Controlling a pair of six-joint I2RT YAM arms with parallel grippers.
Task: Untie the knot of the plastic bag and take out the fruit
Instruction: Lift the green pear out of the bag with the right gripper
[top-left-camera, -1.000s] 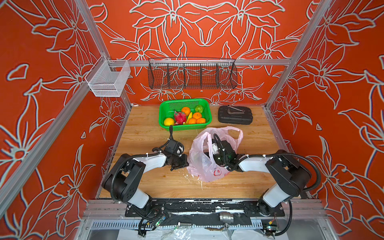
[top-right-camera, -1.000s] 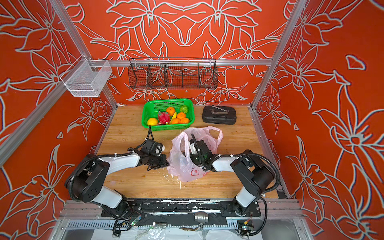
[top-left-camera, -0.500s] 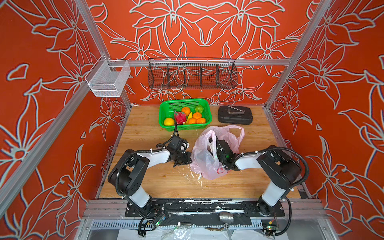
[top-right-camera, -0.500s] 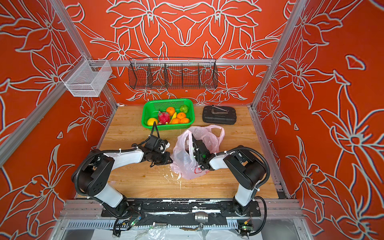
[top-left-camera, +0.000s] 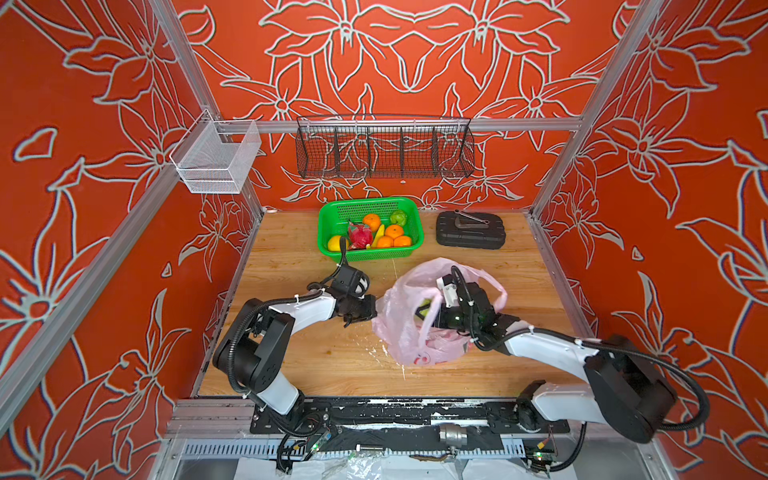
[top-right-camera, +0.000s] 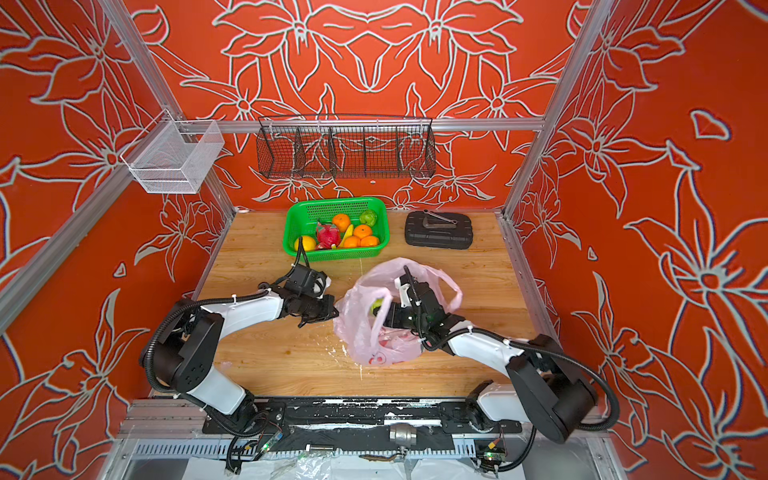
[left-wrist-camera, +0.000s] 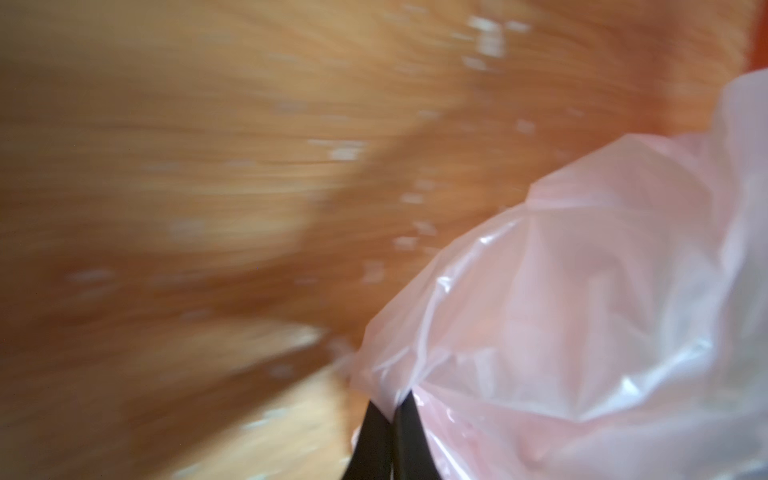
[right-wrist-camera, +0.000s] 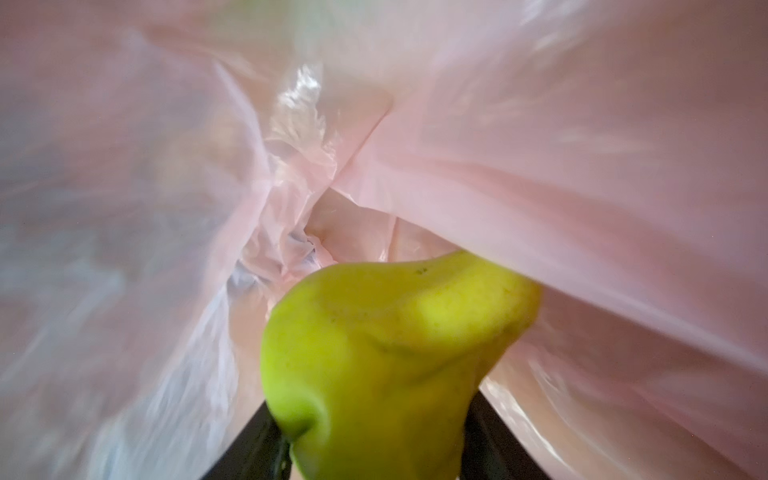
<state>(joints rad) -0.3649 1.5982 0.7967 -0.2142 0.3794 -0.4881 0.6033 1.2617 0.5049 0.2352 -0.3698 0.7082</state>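
Front of desk (top-left-camera: 316, 361), both arms reach inward from the base rail.

Nearest contact: the left claw (top-left-camera: 371, 311) is clenched on the left edge of the plastic bag (top-left-camera: 399, 332). The left wrist view shows a fold of pink film pinched between the two black fingers (left-wrist-camera: 376, 440). A second ago this claw was already shut on it.

Next in, the right claw (top-left-camera: 432, 316) is down inside the bag's mouth. Its jaws, wide a second ago, have drawn in around a green pear (right-wrist-camera: 386, 353). The right wrist view shows the pear seated between both fingers, with film all round. This reads as a grip, and the pear is not yet lifted clear.

The bag stands about as tall as before, its mouth held open. No knot is seen. One handle loop (top-left-camera: 496, 286) lies free on the far-right side, so the untying looks done.

Judgement: probably the last piece to come out, though folds hide the bag's floor.

Farther back, the green basket (top-left-camera: 327, 232) holds the other fruit (top-left-camera: 394, 237): oranges, a dragon fruit, a yellow one. A black case (top-left-camera: 469, 237) sits beside it.
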